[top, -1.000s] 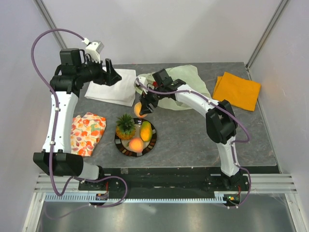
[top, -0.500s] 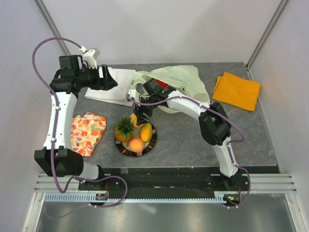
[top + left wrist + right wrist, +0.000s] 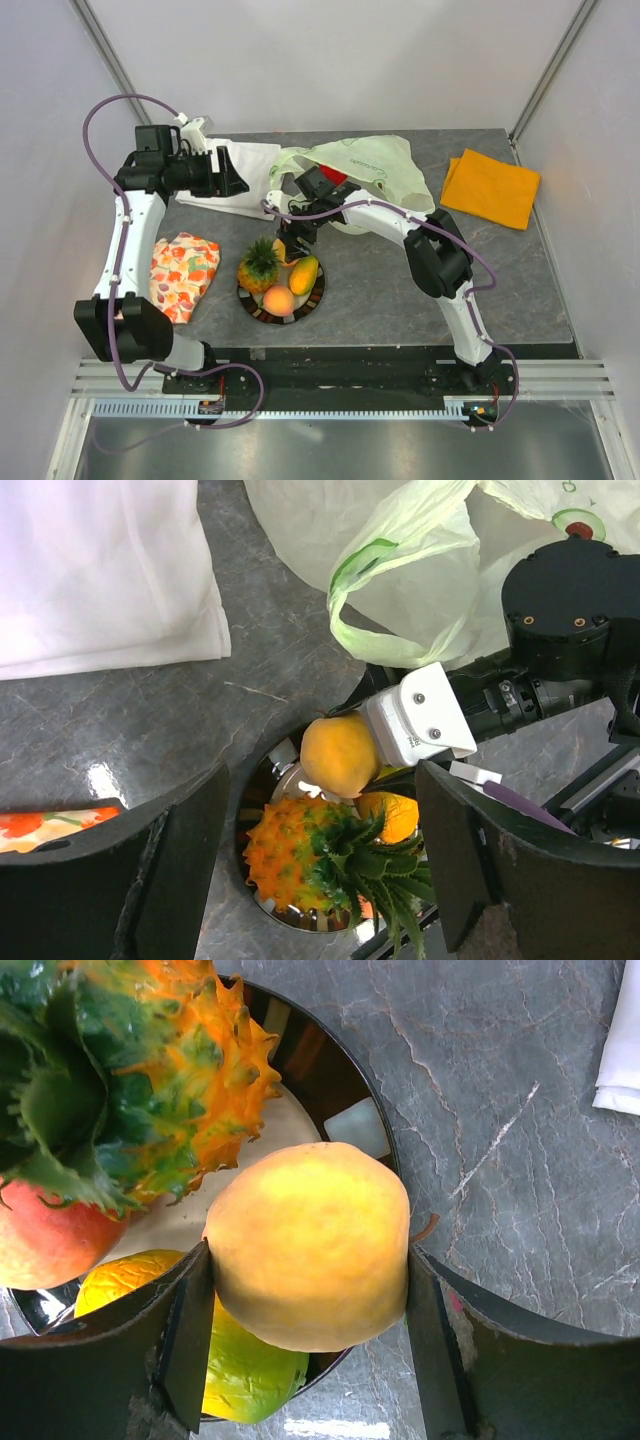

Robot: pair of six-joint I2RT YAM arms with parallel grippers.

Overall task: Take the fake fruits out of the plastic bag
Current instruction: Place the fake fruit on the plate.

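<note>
- Right gripper (image 3: 310,1345) is clamped on a yellow-orange fruit (image 3: 310,1245), one finger on each side. It's over the plate (image 3: 372,1120), where the pineapple (image 3: 190,1070), peach (image 3: 45,1240) and mango (image 3: 240,1370) already sit.
- Left wrist cam: that fruit hangs over the plate's far rim, just short of the plastic bag (image 3: 400,590).
- Top cam: a second ago the fruit was between bag and plate, now it's over the plate. Probably just needs dropping. Something red (image 3: 336,178) is still in the bag. Left gripper (image 3: 228,172) gapes empty over the white cloth (image 3: 250,195).
</note>
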